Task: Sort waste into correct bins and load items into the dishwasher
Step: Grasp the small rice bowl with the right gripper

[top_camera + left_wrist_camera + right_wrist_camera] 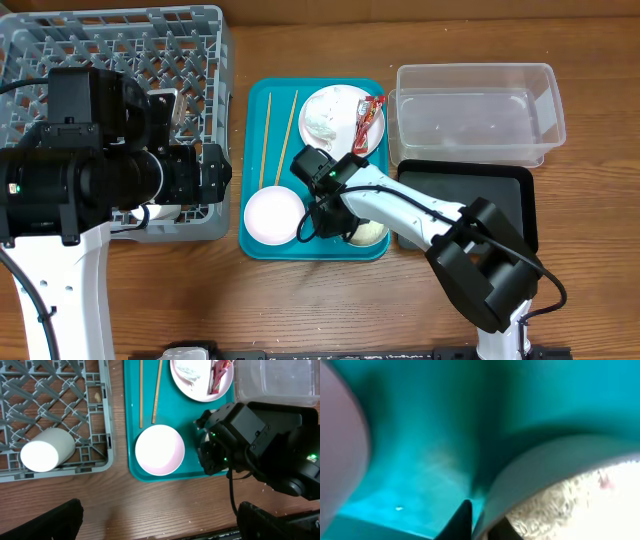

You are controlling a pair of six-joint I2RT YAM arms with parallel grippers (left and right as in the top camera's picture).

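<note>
Right gripper [482,529] clamped on the rim of the pale greenish-white bowl [368,234]; left gripper [160,527] spread wide and holding nothing.

Nearest, at the front right corner of the teal tray [254,150], the pale greenish-white bowl sat with one dark finger inside its rim and one outside, and grainy white rice [560,505] within. The small pink bowl [273,215] stood to its left, apart from it. Farther back lay the two chopsticks [265,140] side by side and the plate [335,120] carrying the red wrapper [372,112]. Right of the teal tray was the black tray [500,185], with the clear tub [475,110] behind it. On the left, the grey rack [120,50] held the white cup [45,450] near its front edge.
</note>
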